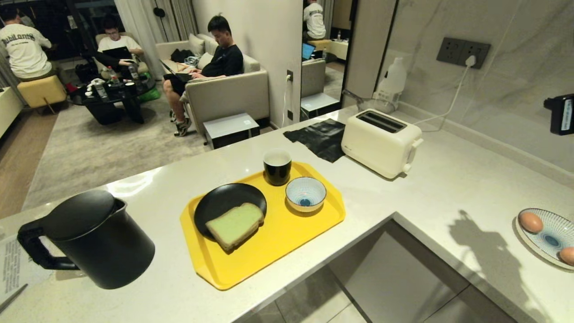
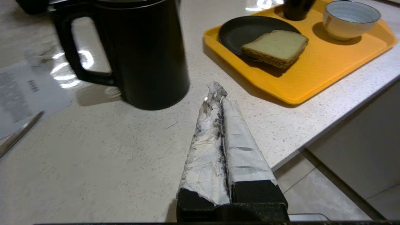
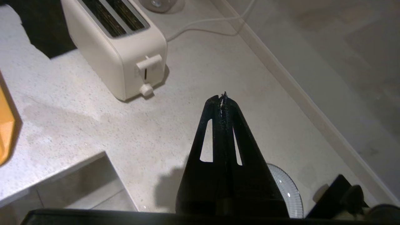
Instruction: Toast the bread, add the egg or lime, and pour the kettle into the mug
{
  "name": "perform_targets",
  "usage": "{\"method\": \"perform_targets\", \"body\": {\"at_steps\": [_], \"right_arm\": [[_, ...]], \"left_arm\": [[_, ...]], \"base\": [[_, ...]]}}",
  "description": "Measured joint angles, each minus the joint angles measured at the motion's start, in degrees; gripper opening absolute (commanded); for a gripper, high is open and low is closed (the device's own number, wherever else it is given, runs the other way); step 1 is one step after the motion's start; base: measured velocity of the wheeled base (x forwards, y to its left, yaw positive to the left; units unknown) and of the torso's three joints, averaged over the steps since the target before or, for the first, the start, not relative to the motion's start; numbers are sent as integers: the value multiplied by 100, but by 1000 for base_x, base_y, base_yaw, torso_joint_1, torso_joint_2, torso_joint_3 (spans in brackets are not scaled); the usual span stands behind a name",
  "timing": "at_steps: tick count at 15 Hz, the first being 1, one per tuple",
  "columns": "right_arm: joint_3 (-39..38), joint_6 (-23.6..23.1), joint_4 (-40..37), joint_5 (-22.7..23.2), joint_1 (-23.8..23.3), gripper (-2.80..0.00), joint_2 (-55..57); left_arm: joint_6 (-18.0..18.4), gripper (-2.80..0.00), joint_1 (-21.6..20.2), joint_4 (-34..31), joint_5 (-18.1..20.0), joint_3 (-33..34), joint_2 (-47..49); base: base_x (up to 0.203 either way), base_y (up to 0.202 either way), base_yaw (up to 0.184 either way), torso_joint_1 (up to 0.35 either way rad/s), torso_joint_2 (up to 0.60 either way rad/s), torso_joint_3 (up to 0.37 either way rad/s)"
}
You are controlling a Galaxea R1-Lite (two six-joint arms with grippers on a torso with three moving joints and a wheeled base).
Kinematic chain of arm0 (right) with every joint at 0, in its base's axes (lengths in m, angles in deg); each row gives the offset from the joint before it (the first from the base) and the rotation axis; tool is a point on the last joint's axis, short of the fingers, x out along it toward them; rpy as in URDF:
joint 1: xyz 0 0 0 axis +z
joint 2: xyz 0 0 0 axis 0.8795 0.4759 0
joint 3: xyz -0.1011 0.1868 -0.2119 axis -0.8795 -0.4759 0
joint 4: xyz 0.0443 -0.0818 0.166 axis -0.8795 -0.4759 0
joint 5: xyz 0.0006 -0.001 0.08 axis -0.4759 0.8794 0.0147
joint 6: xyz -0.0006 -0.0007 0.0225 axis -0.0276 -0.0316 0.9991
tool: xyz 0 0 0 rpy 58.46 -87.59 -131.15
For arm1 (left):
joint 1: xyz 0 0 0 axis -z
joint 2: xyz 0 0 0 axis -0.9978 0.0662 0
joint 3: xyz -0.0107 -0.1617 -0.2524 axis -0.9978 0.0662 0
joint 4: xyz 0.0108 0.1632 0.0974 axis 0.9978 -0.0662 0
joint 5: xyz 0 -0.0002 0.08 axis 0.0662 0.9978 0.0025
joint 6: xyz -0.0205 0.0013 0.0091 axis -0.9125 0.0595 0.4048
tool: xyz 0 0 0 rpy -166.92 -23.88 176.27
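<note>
One bread (image 1: 235, 224) slice lay on the tray's (image 1: 287, 242) black plate (image 1: 224, 202); two eggs (image 1: 530, 221) on the striped dish (image 1: 549, 237). Left pincer (image 2: 215, 93) hovered beside the kettle (image 2: 140, 53), right pincer (image 3: 222, 98) above the table (image 3: 187, 103); both closed, empty.

The tabletop (image 1: 448, 197) looks like pale speckled stone, polished enough to mirror lamps. The kettle (image 1: 92, 240) is matt black; the mug (image 1: 277, 167) glossy black, white inside. The tray (image 1: 287, 237) is smooth yellow plastic, the toaster (image 1: 381, 142) satin cream plastic. The bread (image 1: 234, 224) has a porous face and rough crust. Crinkled white tape wraps the left gripper (image 2: 218, 93).
</note>
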Motion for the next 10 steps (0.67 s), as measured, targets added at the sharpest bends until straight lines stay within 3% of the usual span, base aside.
{"method": "perform_targets", "body": {"at_steps": [4,10], "right_arm": [[-18,-35,16,1,-9,-280,15],[-50,-35,-4,24,-9,-280,20]], "left_arm": [[0,-280,2,-2,0,0,0],[1,-280,2,-2,2,-1,0]], "base": [[1,5,-121,3,3,6],[0,0,-9,0,1,0]]}}
